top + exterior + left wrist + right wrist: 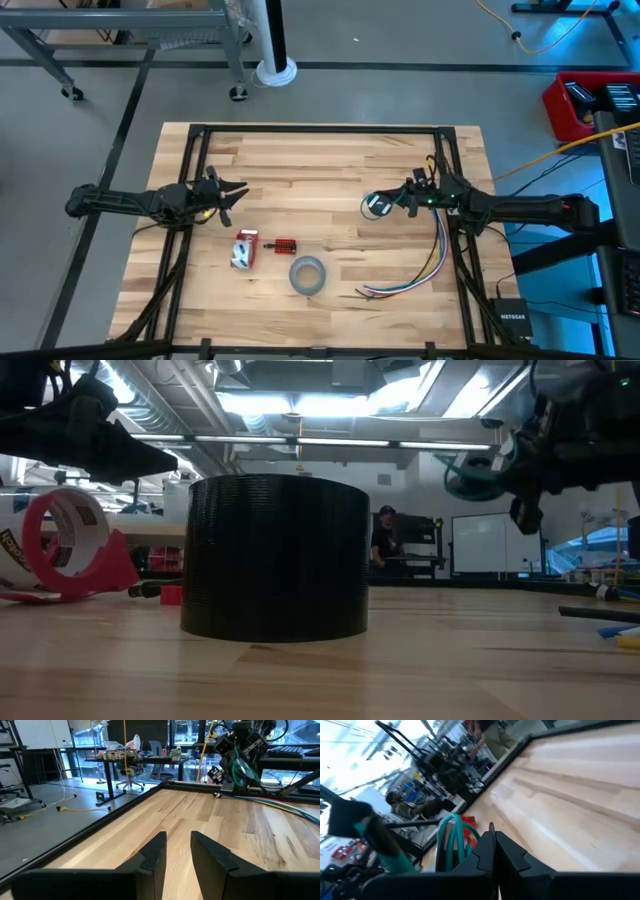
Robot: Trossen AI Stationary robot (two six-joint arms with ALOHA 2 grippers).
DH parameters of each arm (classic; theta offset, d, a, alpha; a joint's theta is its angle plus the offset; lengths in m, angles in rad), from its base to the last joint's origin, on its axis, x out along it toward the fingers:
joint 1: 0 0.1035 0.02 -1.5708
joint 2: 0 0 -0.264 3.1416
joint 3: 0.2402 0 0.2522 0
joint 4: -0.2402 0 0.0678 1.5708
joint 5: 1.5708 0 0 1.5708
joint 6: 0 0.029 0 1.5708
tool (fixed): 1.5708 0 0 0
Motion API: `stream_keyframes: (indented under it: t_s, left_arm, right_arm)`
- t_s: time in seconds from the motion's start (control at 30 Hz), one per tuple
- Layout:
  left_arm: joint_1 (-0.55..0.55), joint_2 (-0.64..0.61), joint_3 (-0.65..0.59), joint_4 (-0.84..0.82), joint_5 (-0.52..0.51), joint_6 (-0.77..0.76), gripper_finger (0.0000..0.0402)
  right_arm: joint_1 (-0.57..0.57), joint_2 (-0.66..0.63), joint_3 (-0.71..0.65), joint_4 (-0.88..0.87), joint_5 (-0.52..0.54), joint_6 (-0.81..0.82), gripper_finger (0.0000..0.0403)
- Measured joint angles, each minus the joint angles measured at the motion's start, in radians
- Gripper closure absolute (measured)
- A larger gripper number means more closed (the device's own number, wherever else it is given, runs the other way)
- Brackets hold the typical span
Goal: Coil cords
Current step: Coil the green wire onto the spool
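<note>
Two matte black arms, built of slim tubular links with bulkier jointed housings, end in angular black two-finger grippers: the left gripper (pixel 235 193) and the right gripper (pixel 392 203). A small green light glows on the right arm's wrist housing (pixel 432 200).

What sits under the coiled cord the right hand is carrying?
The thin teal-green looped cord hangs from the shut right hand above bare light wooden tabletop; nothing visible lies below it. The high view shows the wood directly under the loop.
</note>
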Motion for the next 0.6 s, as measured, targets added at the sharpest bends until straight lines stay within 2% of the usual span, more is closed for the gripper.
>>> stream_keyframes:
  t_s: [0.17,0.3,0.43,0.6]
  left_arm:
    - [0.0,0.001,0.0,0.0,0.0,0.0,0.032]
    - [0.0,0.001,0.0,0.0,0.0,0.0,0.032]
    - [0.0,0.001,0.0,0.0,0.0,0.0,0.032]
    - [0.0,0.001,0.0,0.0,0.0,0.0,0.032]
  right_arm:
    - [0.0,-0.072,-0.001,-0.049,0.0,0.002,0.0398]
    - [0.0,-0.08,-0.001,-0.128,0.001,0.043,0.0398]
    - [0.0,-0.009,-0.001,-0.183,0.001,0.076,0.0398]
    - [0.0,0.135,-0.001,-0.109,0.008,0.097,0.0398]
